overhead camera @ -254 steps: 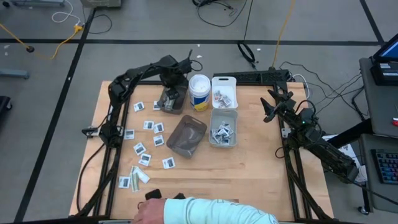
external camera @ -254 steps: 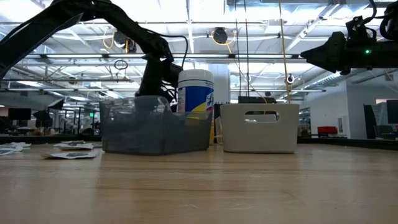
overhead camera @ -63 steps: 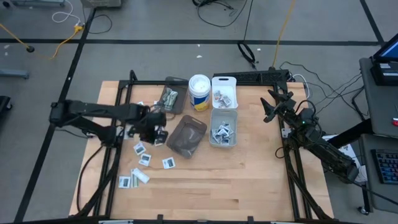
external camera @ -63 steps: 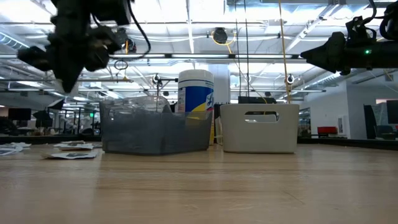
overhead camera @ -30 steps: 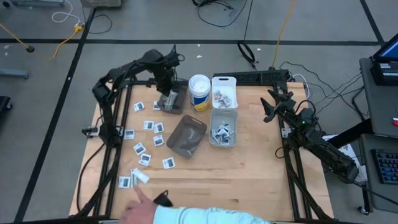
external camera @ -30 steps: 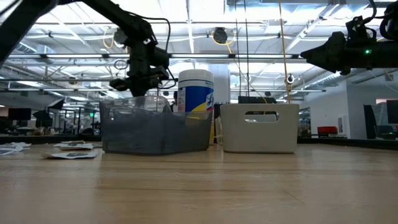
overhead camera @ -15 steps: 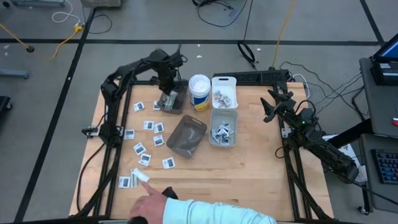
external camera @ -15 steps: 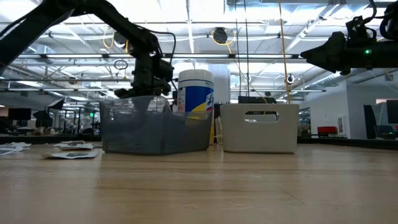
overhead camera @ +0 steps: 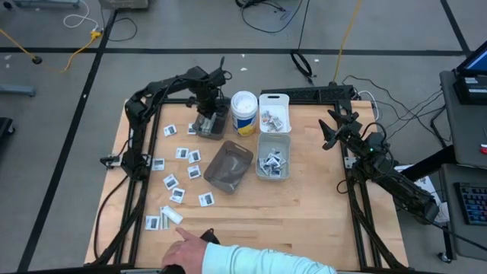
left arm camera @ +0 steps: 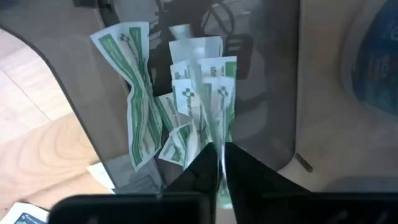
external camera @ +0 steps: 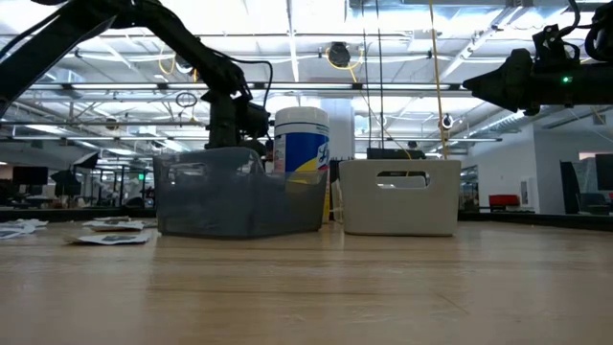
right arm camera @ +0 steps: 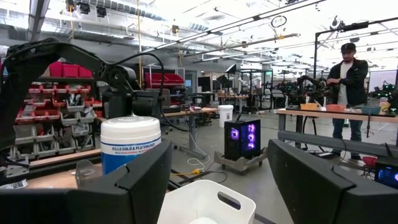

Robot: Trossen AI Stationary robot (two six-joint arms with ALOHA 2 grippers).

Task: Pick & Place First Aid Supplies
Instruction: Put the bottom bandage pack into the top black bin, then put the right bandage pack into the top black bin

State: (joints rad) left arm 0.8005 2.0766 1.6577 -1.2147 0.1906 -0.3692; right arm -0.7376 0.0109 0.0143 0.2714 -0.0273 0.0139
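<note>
Left claw (left arm camera: 219,163) nearly together, pinching a green strip (left arm camera: 219,146), right over the smoky bin (overhead camera: 210,122), upper middle. Right claw (right arm camera: 219,163) wide apart, far right.

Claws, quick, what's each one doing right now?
Left claw: over the smoky bin, pinching a green-white strip.
Right claw: open, empty, at the table's right side.

table (overhead camera: 304,205): pale wood, matt, visible grain | far-left bin (left arm camera: 273,81): smoky clear plastic, glossy (reflections show) | strips (left arm camera: 140,106): paper-like, green-white print, creased | white bin (external camera: 400,196): matt plastic | canister (external camera: 301,153): white plastic, glossy label | left gripper (left arm camera: 219,163): dark, matt
</note>
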